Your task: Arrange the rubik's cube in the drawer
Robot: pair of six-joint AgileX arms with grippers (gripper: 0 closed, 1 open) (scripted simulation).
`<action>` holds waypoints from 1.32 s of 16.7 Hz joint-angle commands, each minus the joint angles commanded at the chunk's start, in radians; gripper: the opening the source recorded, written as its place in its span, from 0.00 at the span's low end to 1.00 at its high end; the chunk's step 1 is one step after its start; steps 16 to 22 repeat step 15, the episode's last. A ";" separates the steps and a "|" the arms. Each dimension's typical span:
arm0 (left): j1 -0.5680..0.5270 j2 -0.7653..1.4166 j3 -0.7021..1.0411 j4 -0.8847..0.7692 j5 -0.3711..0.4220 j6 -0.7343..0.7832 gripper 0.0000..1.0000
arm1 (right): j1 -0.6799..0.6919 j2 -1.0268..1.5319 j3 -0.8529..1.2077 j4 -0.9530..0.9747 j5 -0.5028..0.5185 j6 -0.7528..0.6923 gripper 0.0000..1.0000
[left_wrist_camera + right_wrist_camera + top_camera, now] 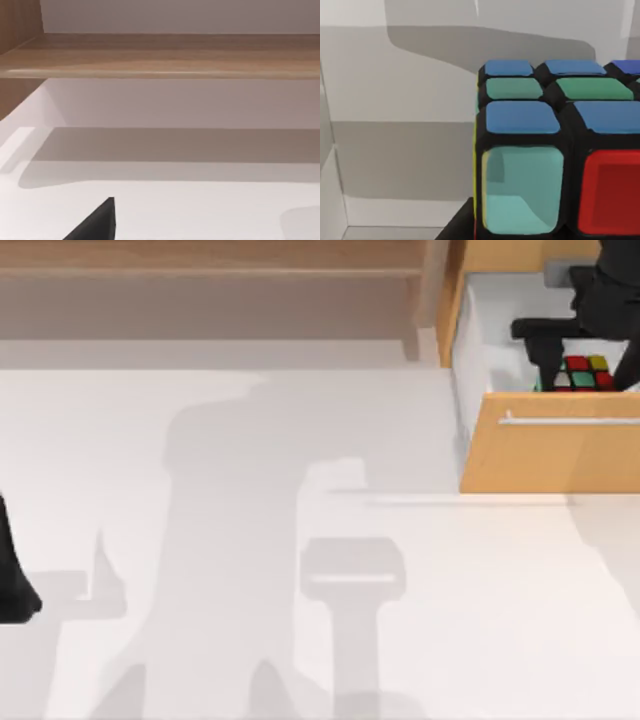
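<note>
We look down on a pale white worktop (300, 640) crossed by soft grey shadows of the two arms. At its far right stands the light orange-brown wooden drawer (550, 455), pulled open, its white inner walls showing and a thin silver bar handle (570, 421) running across its front panel. Inside the drawer, just behind that front panel, sits the small rubik's cube of black-edged coloured squares (585, 373) — red, yellow, green and white squares face up.

Our right arm reaches down into the drawer from the top right corner, its black right claw (560, 355) at the cube, with one dark finger standing just left of it. We cannot tell whether the claw is wide, narrow or pressed on the cube. From the right wrist camera the rubik's cube (555, 150) is very close — blue, green, pale turquoise and red squares — with the drawer's white inner wall (395, 125) behind it.

Our left arm is parked at the worktop's left edge, a black shape (12, 575) low on that side. Its wrist camera shows a dark tip of the left claw (97, 222) above the white worktop, facing a long brown wooden shelf (165, 55); we cannot tell how that claw stands. The same shelf (210, 285) runs along the far edge of the worktop, left of the drawer.
</note>
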 joint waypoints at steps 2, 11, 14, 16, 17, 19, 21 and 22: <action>0.000 0.000 0.000 0.000 0.000 0.000 1.00 | 0.000 0.000 0.000 0.000 0.000 0.000 0.45; 0.000 0.000 0.000 0.000 0.000 0.000 1.00 | 0.000 0.000 0.000 0.000 0.000 0.000 1.00; 0.000 0.000 0.000 0.000 0.000 0.000 1.00 | 0.000 0.000 0.000 0.000 0.000 0.000 1.00; 0.000 0.000 0.000 0.000 0.000 0.000 1.00 | 0.000 0.000 0.000 0.000 0.000 0.000 1.00; 0.000 0.000 0.000 0.000 0.000 0.000 1.00 | 0.000 0.000 0.000 0.000 0.000 0.000 1.00; 0.000 0.000 0.000 0.000 0.000 0.000 1.00 | 0.000 0.000 0.000 0.000 0.000 0.000 1.00; 0.000 0.000 0.000 0.000 0.000 0.000 1.00 | 0.000 0.000 0.000 0.000 0.000 0.000 1.00; 0.000 0.000 0.000 0.000 0.000 0.000 1.00 | 0.000 0.000 0.000 0.000 0.000 0.000 1.00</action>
